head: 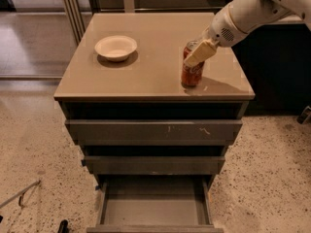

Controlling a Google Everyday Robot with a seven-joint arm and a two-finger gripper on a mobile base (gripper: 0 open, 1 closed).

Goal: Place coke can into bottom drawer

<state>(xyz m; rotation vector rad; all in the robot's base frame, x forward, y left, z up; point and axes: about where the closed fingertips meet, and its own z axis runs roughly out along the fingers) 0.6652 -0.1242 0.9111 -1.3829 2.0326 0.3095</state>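
The coke can [192, 74], red-orange with a silver top, is upright over the right side of the cabinet top [146, 79]. My gripper [199, 52] reaches in from the upper right and sits at the can's upper part, covering some of its rim. The can is held just off the top. The bottom drawer [155, 210] is pulled out below, near the floor, and its flat grey floor is bare.
A cream bowl [115, 47] sits on the left of the cabinet top. The two upper drawers [153, 130] are pushed in. A dark cabinet [277, 72] stands to the right. Speckled floor surrounds the unit, with a thin metal object [22, 195] at the lower left.
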